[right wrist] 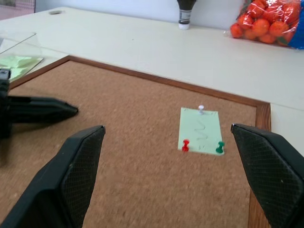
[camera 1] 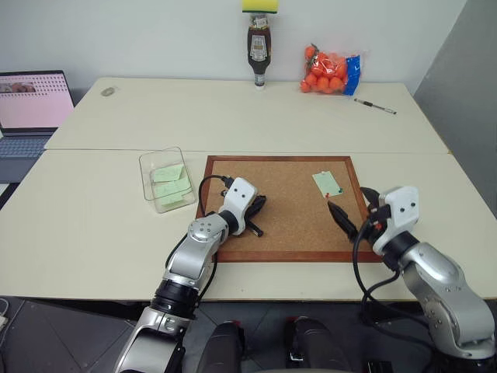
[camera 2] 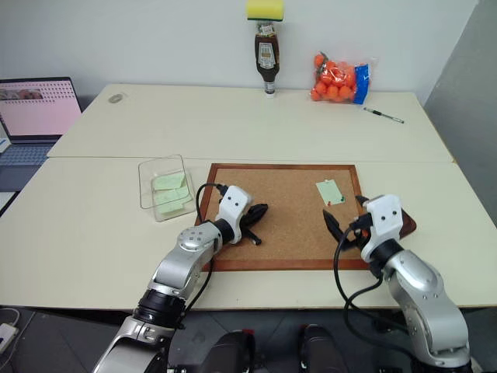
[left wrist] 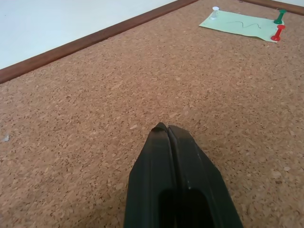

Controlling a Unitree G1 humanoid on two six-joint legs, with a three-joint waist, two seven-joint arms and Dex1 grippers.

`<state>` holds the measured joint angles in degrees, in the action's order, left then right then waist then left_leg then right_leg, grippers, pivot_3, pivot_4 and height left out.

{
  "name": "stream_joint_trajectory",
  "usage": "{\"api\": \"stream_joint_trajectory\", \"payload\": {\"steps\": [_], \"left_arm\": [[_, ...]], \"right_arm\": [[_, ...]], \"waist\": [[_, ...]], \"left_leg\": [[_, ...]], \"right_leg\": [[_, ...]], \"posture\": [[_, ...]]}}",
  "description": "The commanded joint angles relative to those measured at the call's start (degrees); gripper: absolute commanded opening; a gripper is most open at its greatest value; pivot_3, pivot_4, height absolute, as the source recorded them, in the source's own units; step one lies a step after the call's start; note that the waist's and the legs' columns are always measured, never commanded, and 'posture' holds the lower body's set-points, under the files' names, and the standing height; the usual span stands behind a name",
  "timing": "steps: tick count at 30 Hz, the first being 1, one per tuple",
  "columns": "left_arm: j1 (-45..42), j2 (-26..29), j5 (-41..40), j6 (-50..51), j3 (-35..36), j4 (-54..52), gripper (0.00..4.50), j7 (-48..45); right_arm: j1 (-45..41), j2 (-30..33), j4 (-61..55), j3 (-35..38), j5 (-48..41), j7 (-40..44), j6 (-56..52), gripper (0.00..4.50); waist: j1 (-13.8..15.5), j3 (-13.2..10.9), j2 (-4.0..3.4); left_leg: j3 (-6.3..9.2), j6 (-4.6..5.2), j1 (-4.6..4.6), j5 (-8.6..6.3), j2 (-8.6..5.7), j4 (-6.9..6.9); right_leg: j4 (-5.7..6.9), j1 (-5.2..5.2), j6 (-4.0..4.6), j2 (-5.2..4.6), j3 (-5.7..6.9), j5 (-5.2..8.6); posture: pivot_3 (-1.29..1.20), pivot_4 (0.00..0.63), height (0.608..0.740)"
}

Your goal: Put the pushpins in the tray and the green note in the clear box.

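On the pale tabletop (camera 1: 93, 225) I've got a wood-framed corkboard (camera 1: 287, 225) at the near edge, laptop (camera 1: 31, 109) at the far left, sauce bottle (camera 1: 258, 50) and bag of oranges (camera 1: 330, 70) by the back wall. Green note (camera 1: 327, 183) sits near the corkboard's far right corner, held by three pushpins (right wrist: 185, 145): white, red, green. Left gripper (camera 1: 256, 217) is closed on nothing, over the corkboard's left part, well apart from the note. Right gripper (right wrist: 175, 190) is wide open, facing the note. Clear box (camera 1: 166, 179) lies just beside the corkboard's left edge, green slips inside. Tray (camera 2: 406, 225) is partly hidden behind the right arm.
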<state>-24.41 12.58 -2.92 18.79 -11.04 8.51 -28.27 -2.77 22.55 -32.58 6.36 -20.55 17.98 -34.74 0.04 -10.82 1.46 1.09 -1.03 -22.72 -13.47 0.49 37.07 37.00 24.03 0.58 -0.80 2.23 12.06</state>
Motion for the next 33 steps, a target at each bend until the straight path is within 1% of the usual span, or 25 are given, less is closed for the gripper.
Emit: {"api": "stream_joint_trajectory", "payload": {"steps": [1,4,7,8,11,16,21,22,23,24,26,27,28,29,30,33], "left_arm": [[-0.6,-0.3,0.7,-0.4,-1.0,1.5,0.06,-0.8],[-0.7,-0.6,0.8,-0.5,-1.1,1.9,0.06,-0.8],[-0.6,-1.0,0.9,-0.5,-1.2,1.8,0.06,-0.8],[-0.7,-1.1,1.0,-0.5,-1.2,1.9,0.06,-0.8],[-1.0,-1.6,1.2,-0.6,-1.1,2.0,0.06,-0.7],[-0.8,-2.0,1.3,-0.5,-1.1,1.6,0.06,-0.5],[-0.7,-2.1,1.4,-0.5,-1.1,1.3,0.06,-0.5],[-0.7,-2.0,1.4,-0.5,-1.1,1.3,0.00,-0.4],[-0.6,-2.1,1.4,-0.4,-1.1,1.2,0.00,-0.4],[-0.6,-2.1,1.5,-0.3,-1.1,1.1,0.00,-0.4],[-0.6,-2.1,1.5,-0.3,-1.1,1.0,0.00,-0.4],[-0.6,-2.1,1.5,-0.3,-1.2,1.1,0.00,-0.5],[-0.7,-2.1,1.5,-0.4,-1.2,1.2,0.00,-0.5],[-0.7,-2.1,1.5,-0.4,-1.2,1.2,0.00,-0.5],[-0.8,-2.1,1.5,-0.4,-1.2,1.3,0.00,-0.5],[-0.8,-2.2,1.6,-0.5,-1.3,1.3,0.00,-0.5]], "right_arm": [[-9.3,0.1,6.8,0.6,-0.6,-1.7,-5.2,4.50],[-18.1,-0.8,15.3,-1.3,0.4,-2.1,-7.8,4.50],[-26.6,-2.3,26.0,-2.5,2.0,-2.7,-7.8,4.50],[-28.4,-2.5,28.6,-2.8,2.6,-2.6,-7.5,4.50],[-35.1,-2.5,41.9,-5.4,6.7,-0.9,-2.0,4.50],[-39.7,-3.7,52.8,-6.3,8.9,0.5,3.7,4.50],[-41.1,-4.3,57.7,-6.2,10.5,1.2,6.8,4.50],[-41.2,-4.5,58.2,-6.2,10.7,1.3,7.2,4.14],[-41.2,-4.5,58.7,-6.2,11.0,1.4,7.5,4.12],[-41.2,-4.6,59.1,-6.2,11.3,1.5,7.9,3.80],[-41.3,-4.7,60.0,-6.2,11.7,1.4,8.3,3.44],[-41.5,-4.9,60.7,-6.1,11.9,1.3,8.7,3.15],[-41.6,-5.0,61.3,-6.1,12.1,1.3,8.9,3.07],[-41.8,-5.1,61.7,-6.0,12.3,1.2,9.2,2.84],[-41.9,-5.2,62.3,-5.9,12.6,1.1,9.5,2.74],[-42.6,-5.3,64.3,-5.4,13.3,0.1,10.4,2.14]], "waist": [[0.0,0.0,-0.01],[0.0,0.0,-0.04],[-0.2,0.0,-0.06],[-0.1,0.1,-0.09],[0.1,0.1,-0.11],[0.2,0.1,-0.11],[0.1,0.1,-0.12],[0.1,0.1,-0.12],[0.1,0.1,-0.12],[0.0,0.1,-0.13],[0.0,0.1,-0.13],[0.0,0.1,-0.13],[0.0,0.1,-0.13],[0.0,0.1,-0.13],[0.0,0.1,-0.13],[0.0,0.1,-0.13]], "left_leg": [[0.00,0.01,0.00,0.00,-0.01,0.00],[-0.08,0.04,0.02,0.02,-0.03,0.00],[-0.19,0.04,0.00,0.03,-0.02,-0.01],[-0.26,0.04,0.01,0.03,-0.01,0.00],[-0.23,0.05,-0.04,0.03,0.00,-0.02],[-0.31,0.06,-0.09,0.03,-0.02,-0.02],[-0.29,0.06,-0.06,0.03,-0.01,-0.02],[-0.29,0.06,-0.06,0.03,-0.01,-0.02],[-0.28,0.06,-0.05,0.03,0.00,-0.02],[-0.28,0.06,-0.05,0.03,0.00,-0.02],[-0.28,0.06,-0.05,0.03,0.00,-0.02],[-0.29,0.06,-0.06,0.03,0.00,-0.02],[-0.29,0.06,-0.05,0.03,-0.01,-0.01],[-0.29,0.06,-0.05,0.03,-0.01,-0.01],[-0.30,0.06,-0.05,0.03,-0.01,-0.01],[-0.29,0.06,-0.05,0.03,-0.01,-0.02]], "right_leg": [[0.00,-0.01,0.00,0.00,-0.01,0.00],[0.03,-0.02,-0.02,0.06,-0.04,-0.03],[0.04,0.02,-0.02,0.14,-0.10,-0.04],[0.06,0.03,-0.04,0.16,-0.15,-0.06],[0.01,0.04,-0.04,0.19,-0.12,-0.06],[-0.03,0.05,-0.04,0.16,-0.20,-0.06],[0.02,0.06,-0.03,0.15,-0.18,-0.07],[0.03,0.06,-0.03,0.16,-0.18,-0.07],[0.03,0.06,-0.03,0.16,-0.17,-0.07],[0.04,0.06,-0.03,0.16,-0.17,-0.07],[0.04,0.06,-0.03,0.16,-0.18,-0.07],[0.04,0.06,-0.03,0.16,-0.18,-0.07],[0.04,0.05,-0.03,0.16,-0.19,-0.07],[0.04,0.05,-0.03,0.16,-0.19,-0.07],[0.04,0.05,-0.03,0.16,-0.20,-0.07],[0.04,0.06,-0.03,0.16,-0.19,-0.07]], "posture": [[0.00,0.150,0.740],[0.00,0.150,0.740],[0.00,0.150,0.740],[0.00,0.150,0.740],[0.00,0.150,0.740],[0.00,0.150,0.740],[0.00,0.150,0.740],[0.00,0.150,0.740],[0.00,0.150,0.740],[0.00,0.150,0.740],[0.00,0.150,0.740],[0.00,0.150,0.740],[0.00,0.150,0.740],[0.00,0.150,0.740],[0.00,0.150,0.740],[0.00,0.150,0.740]]}}
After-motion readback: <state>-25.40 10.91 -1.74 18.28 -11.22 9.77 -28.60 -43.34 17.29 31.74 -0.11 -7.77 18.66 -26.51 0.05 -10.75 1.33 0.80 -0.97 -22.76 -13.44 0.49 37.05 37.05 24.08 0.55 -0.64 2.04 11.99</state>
